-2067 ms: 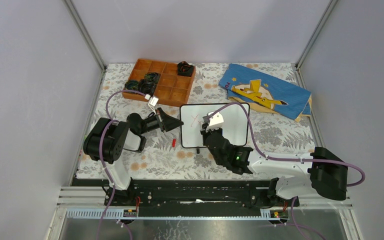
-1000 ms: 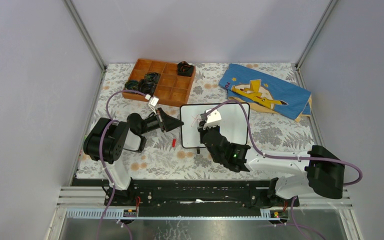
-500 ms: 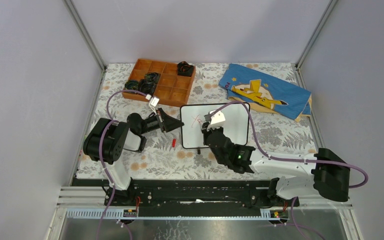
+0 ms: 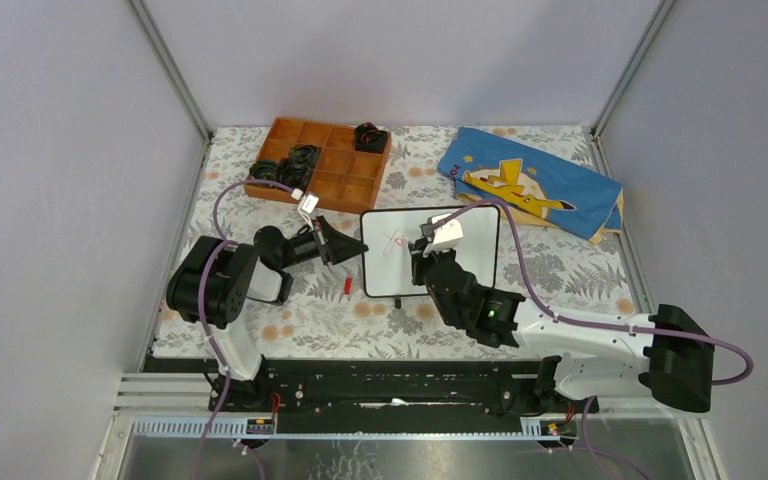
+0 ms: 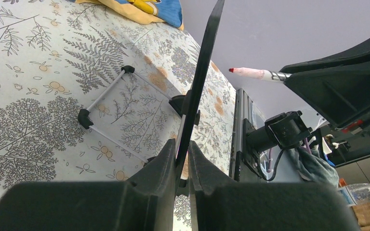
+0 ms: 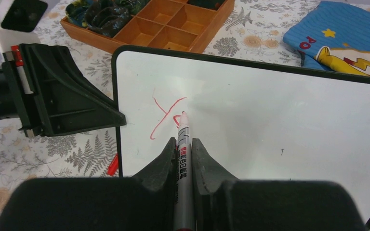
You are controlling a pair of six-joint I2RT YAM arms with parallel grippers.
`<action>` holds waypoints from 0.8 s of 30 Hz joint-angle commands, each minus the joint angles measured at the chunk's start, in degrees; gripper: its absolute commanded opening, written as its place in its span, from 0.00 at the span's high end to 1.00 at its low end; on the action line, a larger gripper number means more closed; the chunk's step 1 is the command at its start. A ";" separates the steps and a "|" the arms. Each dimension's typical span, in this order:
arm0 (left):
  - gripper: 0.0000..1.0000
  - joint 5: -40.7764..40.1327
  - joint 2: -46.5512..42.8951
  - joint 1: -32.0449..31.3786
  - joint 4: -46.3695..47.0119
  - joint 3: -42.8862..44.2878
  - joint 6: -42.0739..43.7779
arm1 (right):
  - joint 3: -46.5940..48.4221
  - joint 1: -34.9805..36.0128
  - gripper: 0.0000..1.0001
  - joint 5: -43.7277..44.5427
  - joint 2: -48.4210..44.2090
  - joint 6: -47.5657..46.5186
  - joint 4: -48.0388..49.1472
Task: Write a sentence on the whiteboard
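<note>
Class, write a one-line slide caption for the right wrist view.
Right gripper holds a marker at the whiteboard beside red strokes, while the left gripper clamps its edge.

Overhead and close wrist views all share the whiteboard (image 4: 384,268).

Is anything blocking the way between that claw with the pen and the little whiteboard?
Nothing visible does. The right claw holds the marker with its tip just short of the whiteboard, beside the red strokes. The left claw grips the board's left edge, off to the side of the writing.
</note>
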 commanded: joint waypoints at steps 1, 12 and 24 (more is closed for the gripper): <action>0.82 0.39 -1.63 -0.66 0.27 0.49 1.08 | 2.65 -1.05 1.00 2.55 1.64 0.13 -0.02; 0.82 0.44 -1.64 -0.74 0.26 0.58 1.08 | 2.97 -2.71 1.00 1.67 3.46 0.08 0.85; 0.82 0.51 -1.64 -0.75 0.09 0.67 1.17 | 1.18 -3.31 1.00 0.66 3.25 1.57 -0.40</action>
